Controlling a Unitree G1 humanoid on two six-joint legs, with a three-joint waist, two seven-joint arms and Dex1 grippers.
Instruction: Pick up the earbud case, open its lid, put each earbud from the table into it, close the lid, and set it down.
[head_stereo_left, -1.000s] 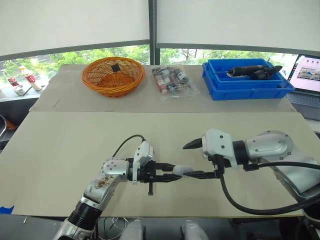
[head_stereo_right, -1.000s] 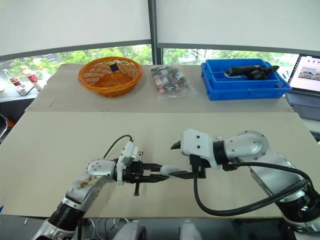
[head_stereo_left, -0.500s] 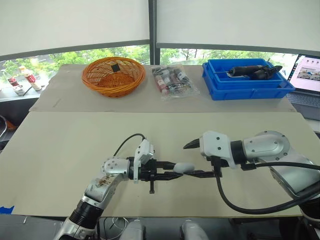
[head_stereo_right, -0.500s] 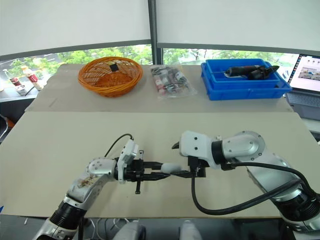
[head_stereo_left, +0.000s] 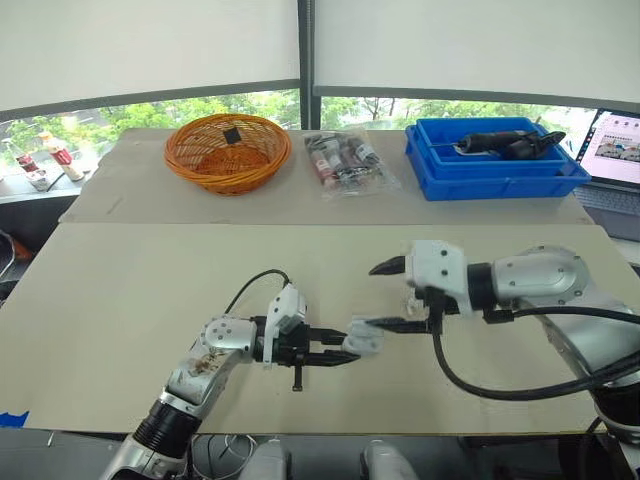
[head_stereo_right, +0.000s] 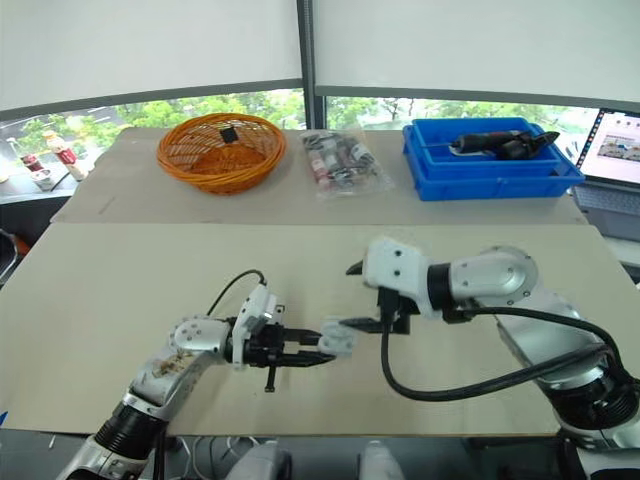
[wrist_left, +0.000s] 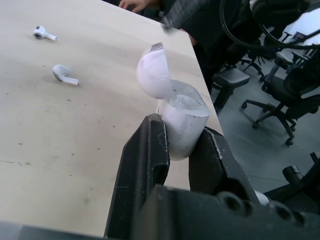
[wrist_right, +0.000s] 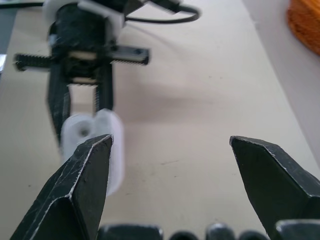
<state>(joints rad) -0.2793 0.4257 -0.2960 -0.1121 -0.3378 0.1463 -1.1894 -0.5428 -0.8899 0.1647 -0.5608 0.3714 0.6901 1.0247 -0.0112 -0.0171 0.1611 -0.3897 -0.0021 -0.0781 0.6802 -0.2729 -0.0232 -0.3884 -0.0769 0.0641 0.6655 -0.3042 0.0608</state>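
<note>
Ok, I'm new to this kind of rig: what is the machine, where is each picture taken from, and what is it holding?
It is a humanoid robot with two arms. The two wide pictures come from cameras on its head, looking down over a table; the two close ones from a camera on each wrist. The left end effector is shut on a white earbud case, its lid open. The right end effector is open, close by the case. Two earbuds lie loose on the table. At the far side: an orange basket, a bag of packets, a blue bin.
</note>
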